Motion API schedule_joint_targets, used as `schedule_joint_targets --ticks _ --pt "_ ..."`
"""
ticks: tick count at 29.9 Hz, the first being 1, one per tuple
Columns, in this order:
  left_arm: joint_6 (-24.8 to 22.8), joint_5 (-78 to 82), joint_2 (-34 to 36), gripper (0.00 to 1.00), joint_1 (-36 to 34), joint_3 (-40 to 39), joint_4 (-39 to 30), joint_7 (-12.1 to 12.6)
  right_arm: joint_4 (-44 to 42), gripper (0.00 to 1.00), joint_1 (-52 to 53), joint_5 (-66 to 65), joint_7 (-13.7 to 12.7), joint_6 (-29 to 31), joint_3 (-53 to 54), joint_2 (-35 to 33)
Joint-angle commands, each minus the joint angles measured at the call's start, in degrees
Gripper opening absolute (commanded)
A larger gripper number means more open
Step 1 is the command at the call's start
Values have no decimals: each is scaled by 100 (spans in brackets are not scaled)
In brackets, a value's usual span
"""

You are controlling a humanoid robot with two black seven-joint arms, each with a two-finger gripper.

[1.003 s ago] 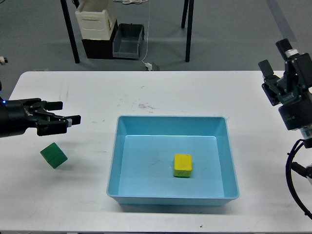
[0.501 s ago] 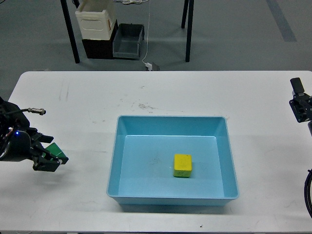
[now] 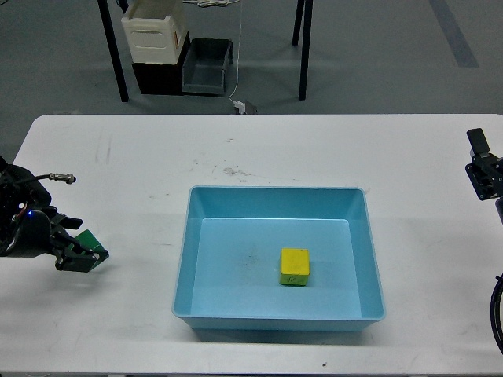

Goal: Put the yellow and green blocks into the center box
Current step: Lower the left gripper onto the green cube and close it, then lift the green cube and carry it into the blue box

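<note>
Green block (image 3: 86, 239): between the fingers of the left gripper (image 3: 81, 253), only its upper corner showing above the dark jaws; resting at table level.
Left gripper state: narrowed around the green block; whether the pads are pressing firmly cannot be told.
Change noted: a second ago the left gripper hovered open above and beside the block; it has since dropped onto it, and over the last half second it has barely shifted.
Meaning: judged as grasp being secured, lift not yet begun.
Yellow block (image 3: 295, 266): already inside the blue box (image 3: 185, 259), well to the right of the left gripper.
Right gripper (image 3: 481, 165): withdrawn to the far right edge, mostly out of view; opening cannot be told.
Remaining work: lift the green block, carry it rightward over the near wall of the box, release.
Table (image 3: 141, 157): white, scuffed.
</note>
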Motion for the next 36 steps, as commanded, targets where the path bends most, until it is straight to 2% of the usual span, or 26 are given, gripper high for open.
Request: schedule_joint_targets --ticks 1,8,18,23,28,31,36 --pt "7 -9 -21 99 -7 97 11 0 0 100 -12 0 3 -1 4 0" --pt "8 -18 -197 97 1 124 230 0 0 100 -12 0 -5 -1 4 0" --pt "-1 122 -180 64 -16 396 248 0 0 100 -12 0 -6 -1 4 0" --pt "-1 114 -171 41 -34 414 266 0 0 100 -12 0 3 -1 4 9" --pt "130 17 -145 25 -226 388 371 0 0 100 -21 0 3 -10 4 9" --pt "429 -70 -110 23 -551 405 441 0 0 100 -21 0 3 -10 4 9" --pt "438 -737 -4 22 -1306 405 416 0 0 100 -56 0 3 -44 4 9"
